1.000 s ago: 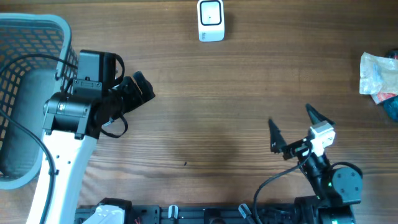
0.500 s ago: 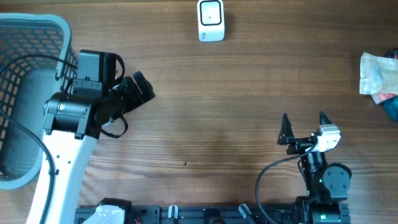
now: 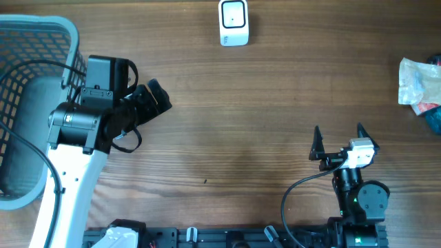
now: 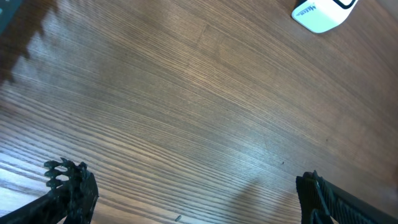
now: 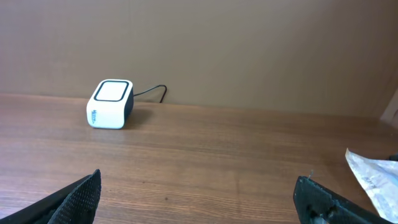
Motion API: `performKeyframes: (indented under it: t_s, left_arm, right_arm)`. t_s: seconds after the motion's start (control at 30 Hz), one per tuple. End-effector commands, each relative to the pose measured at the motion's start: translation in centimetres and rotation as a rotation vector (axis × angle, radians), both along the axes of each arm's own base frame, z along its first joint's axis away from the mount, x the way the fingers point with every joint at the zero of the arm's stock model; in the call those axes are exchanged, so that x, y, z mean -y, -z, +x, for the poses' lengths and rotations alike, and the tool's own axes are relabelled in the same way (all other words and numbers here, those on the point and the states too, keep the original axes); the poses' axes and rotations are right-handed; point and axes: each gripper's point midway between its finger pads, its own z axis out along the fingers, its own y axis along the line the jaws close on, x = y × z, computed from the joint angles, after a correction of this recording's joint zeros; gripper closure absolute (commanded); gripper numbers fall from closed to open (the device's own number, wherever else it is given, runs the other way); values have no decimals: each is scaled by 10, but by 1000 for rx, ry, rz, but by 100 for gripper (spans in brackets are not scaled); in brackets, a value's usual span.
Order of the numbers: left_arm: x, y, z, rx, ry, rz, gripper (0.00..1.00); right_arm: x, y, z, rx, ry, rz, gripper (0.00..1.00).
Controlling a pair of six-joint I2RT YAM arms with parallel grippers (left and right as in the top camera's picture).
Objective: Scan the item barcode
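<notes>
Left gripper [image 3: 157, 98] and right gripper [image 3: 337, 131] are spread wide, nothing held. Crinkly packet [image 3: 419, 86] is parked at 3 o'clock, scanner [image 3: 233, 22] at 12. Best pinched by an edge so the barcode isn't covered.

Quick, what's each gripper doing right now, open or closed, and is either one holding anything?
Left gripper: open, holding nothing.
Right gripper: open, holding nothing.

Black left pincer [image 3: 155, 100], white arm link [image 3: 69, 176]
</notes>
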Motion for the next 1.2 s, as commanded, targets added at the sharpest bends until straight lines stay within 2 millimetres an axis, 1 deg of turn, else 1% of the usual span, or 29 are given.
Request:
performKeyframes:
  t_s: [0.0,0.77,0.83,0.87,0.9,0.97,1.0,1.03,1.07,1.1,1.13,1.17]
  left_arm:
    - [-2,-4,1,17,8,7,0]
    - [-2,-4,1,16,8,7,0]
    - [-8,-4,2,23,-11,39,0]
    - [-8,-3,1,17,-10,40,0]
    - [-8,2,-4,-6,12,51,0]
    - [-3,10,-22,-8,159,80,0]
    - [0,16,-30,19,213,81,0]
    - [1,19,-35,50,252,86,0]
    - [4,21,-39,99,304,94,0]
    - [12,20,-42,188,387,89,0]
    - [20,18,-47,259,457,81,0]
    - [29,14,-56,372,550,81,0]
  right_arm:
    - [4,-2,-1,10,20,31,0]
    - [3,-3,-1,12,17,26,0]
    - [3,-3,-1,12,17,26,0]
    - [3,-3,-1,12,17,26,0]
    - [3,-3,-1,12,17,26,0]
    - [3,-3,-1,12,16,26,0]
    - [3,-3,-1,12,17,26,0]
    - [3,-3,-1,12,17,26,0]
    - [3,-3,-1,12,16,26,0]
    - [3,-3,-1,12,17,26,0]
    - [3,-3,-1,12,17,26,0]
    - [3,-3,-1,12,17,26,0]
